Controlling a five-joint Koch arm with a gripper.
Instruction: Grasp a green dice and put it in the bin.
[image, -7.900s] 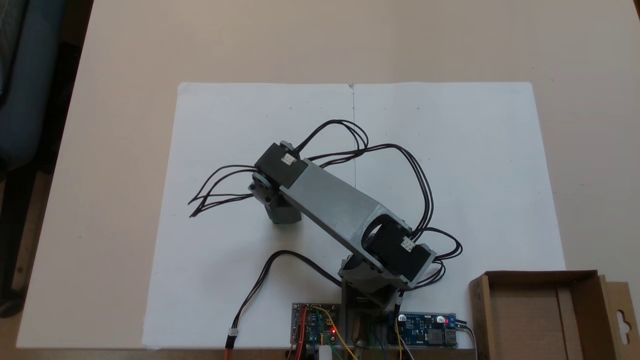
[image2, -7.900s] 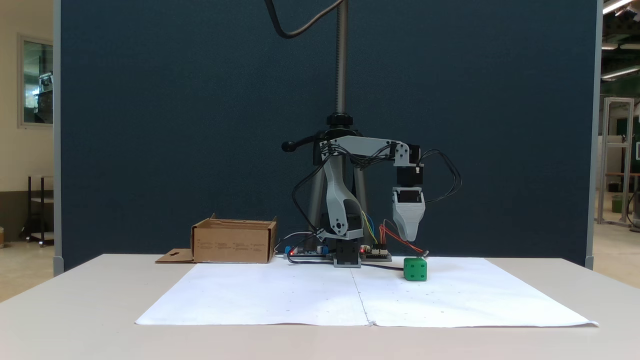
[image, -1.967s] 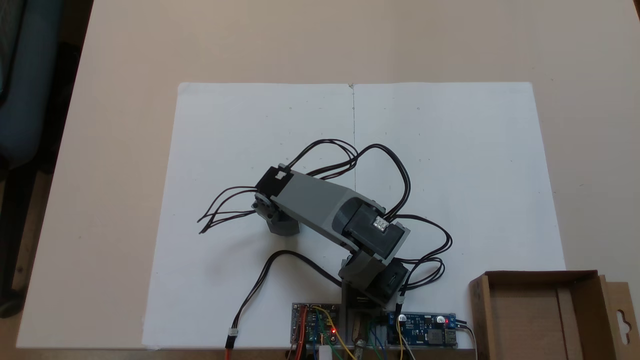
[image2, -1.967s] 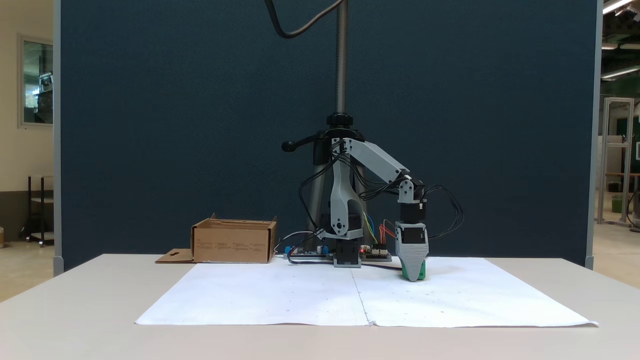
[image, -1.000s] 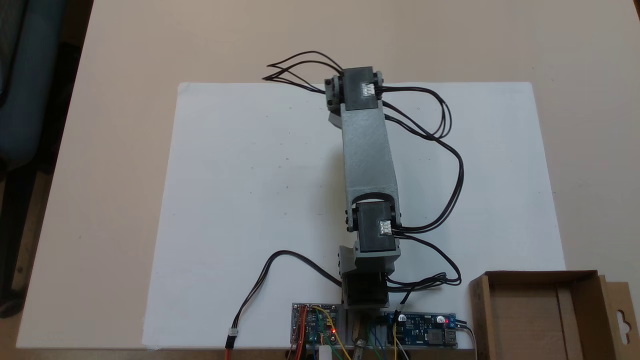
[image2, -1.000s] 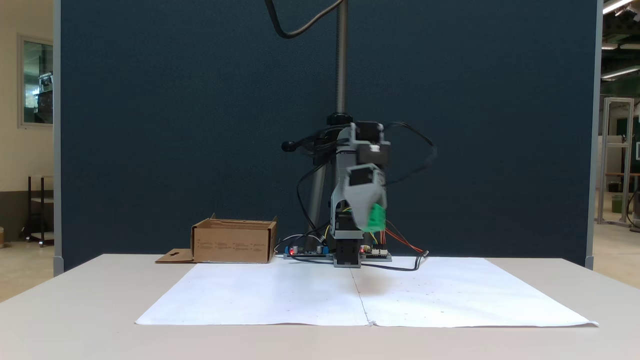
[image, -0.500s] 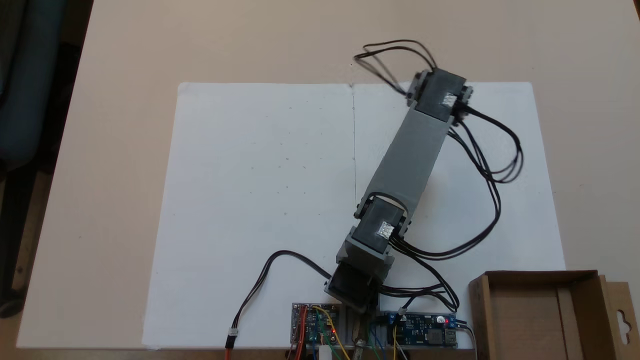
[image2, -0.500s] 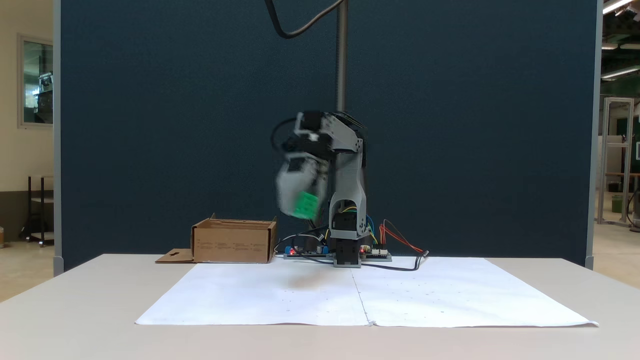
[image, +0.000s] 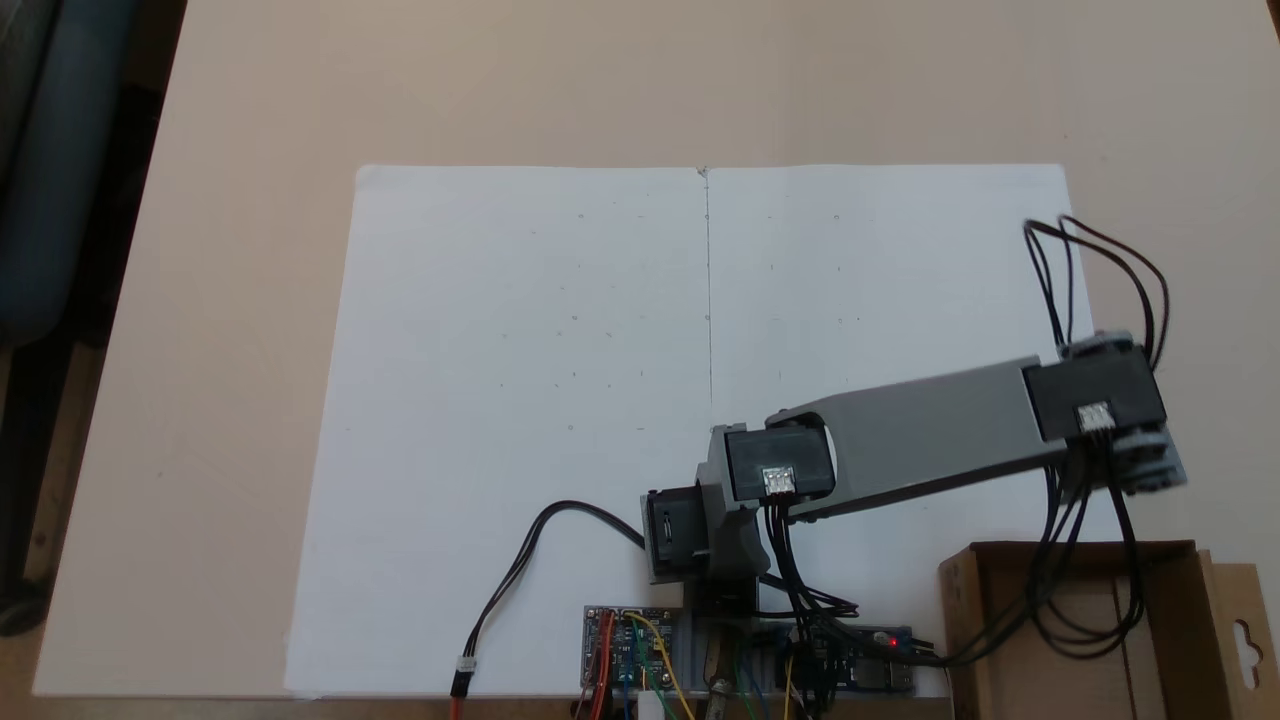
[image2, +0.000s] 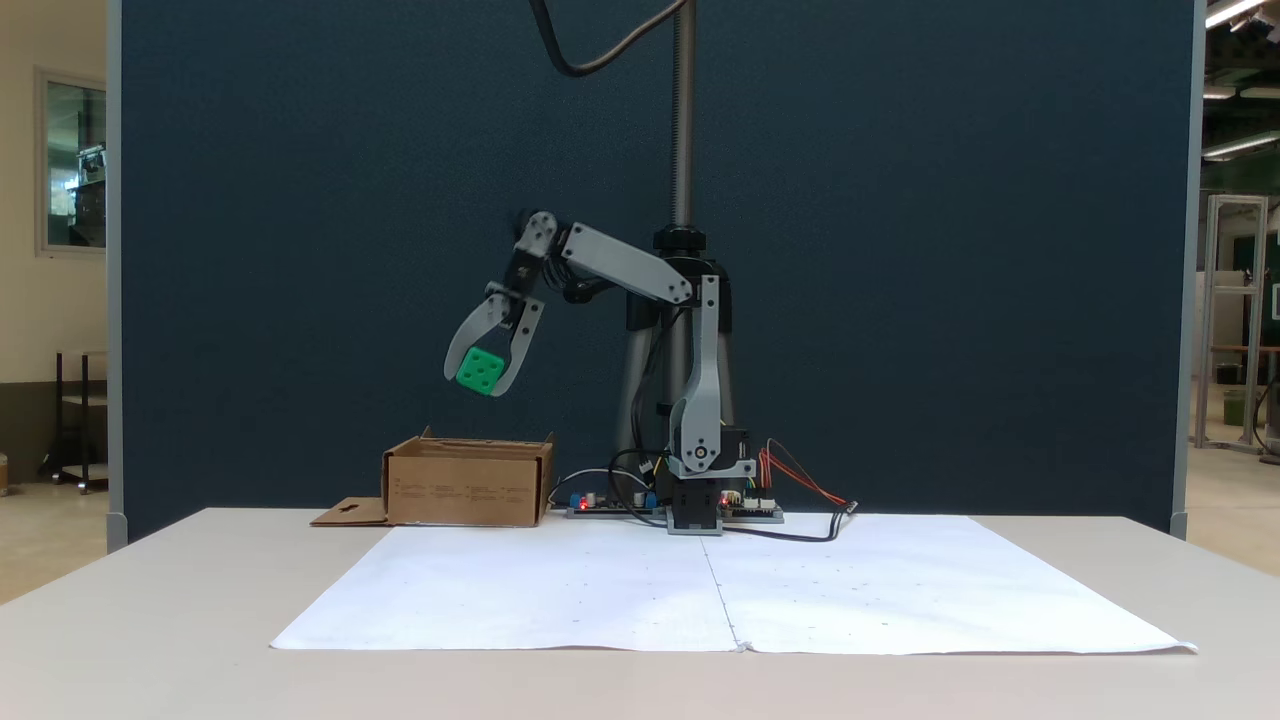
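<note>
The green dice (image2: 481, 370) hangs in the air between the two grey fingers of my gripper (image2: 481, 383), which is shut on it. It is held just short of the brown cardboard bin (image2: 468, 483), a good way higher than the bin's rim. From above, the arm's forearm and wrist motor (image: 1095, 402) reach to the right, just short of the bin (image: 1178, 625), and hide the gripper and the dice beneath them. In that view, black cables cross the bin's opening.
A large white paper sheet (image: 560, 360) covers the middle of the beige table (image: 250, 200). Circuit boards (image: 630, 655) and loose wires sit at the arm's base (image2: 696, 505). A tripod pole (image2: 683, 110) stands behind the arm, before a dark blue partition.
The arm lifted the dice off the paper and swung it across the table toward the bin. Over the last half second it travelled on but is still short of the bin.
</note>
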